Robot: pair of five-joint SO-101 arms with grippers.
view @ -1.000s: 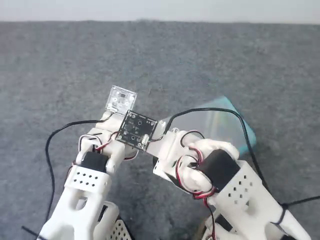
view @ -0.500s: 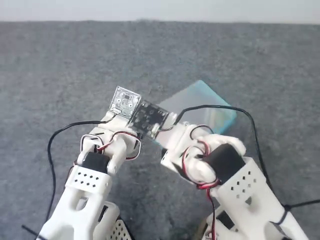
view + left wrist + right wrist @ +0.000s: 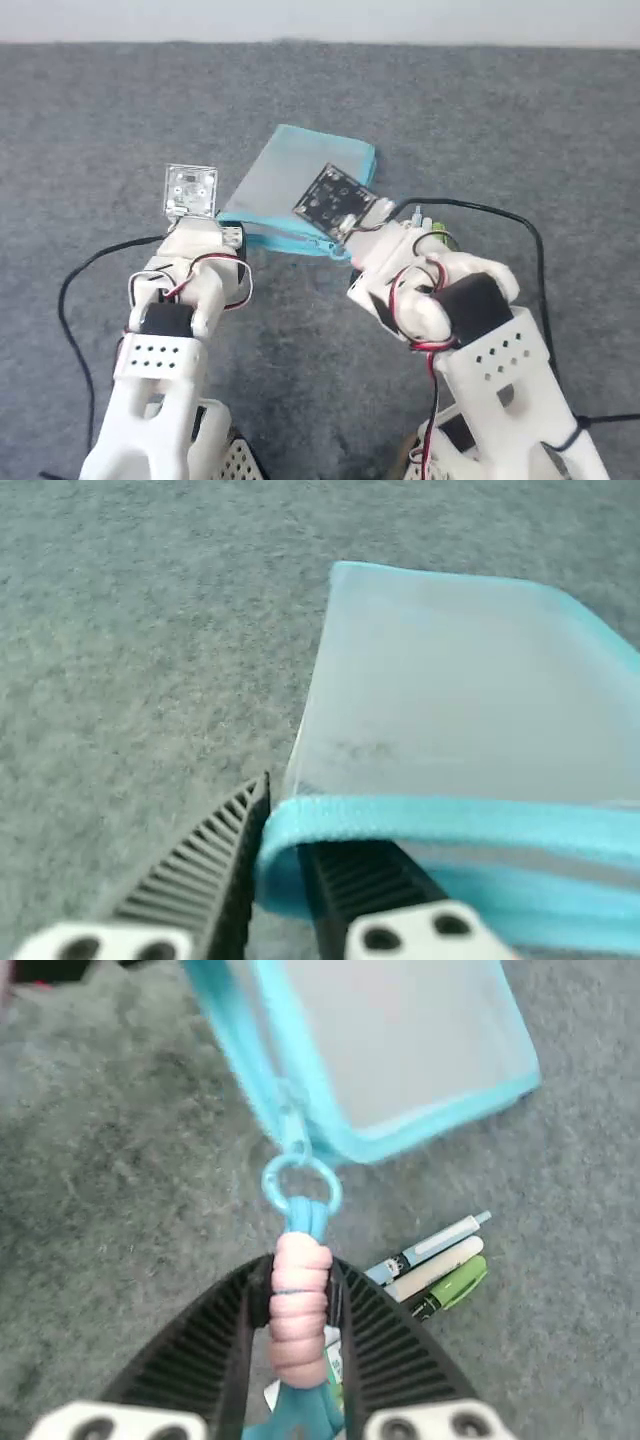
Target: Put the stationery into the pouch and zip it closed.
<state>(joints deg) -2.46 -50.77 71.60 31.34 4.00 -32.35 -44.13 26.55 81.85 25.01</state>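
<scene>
So: pouch (image 3: 290, 175) has its zip side held up off the grey worktop (image 3: 520, 120), btwn the two arms. L fingers (image 3: 215, 855) are clamped on its blue-edged corner, at one end of the zip side. R fingers (image 3: 385, 1345) are clamped on the pink pull (image 3: 298, 1305), which hangs by a cord off the blue ring (image 3: 265, 1188) at the slider. The slider sits near the pouch's other corner, well apart from L's hold. Pens (image 3: 435, 1265), a small bundle, lie on the worktop just beside that corner, outside the pouch, so nothing is packed yet.

Judgement: the step in hand looks like working the zip, prob. opening it, since the pens are out. Whether the mouth is open, and how far, can't be told from these views.

To do it well:
- L is the anchor. It should keep the corner held firm, or the whole pouch will drag after the pull instead of the slider running.
- R should pull along the zip line, not up or sideways. An off-axis tug tilts the slider and it may jam.
- The pull is soft and on a cord, so expect slack. R should take it up gently, w/o jerking, or the pull may slip from the fingers.
- With the slider so near the corner, little travel seems left that way, so R shouldn't over-pull.
- R should mind the pens close by its fingers and avoid sweeping them off.
</scene>
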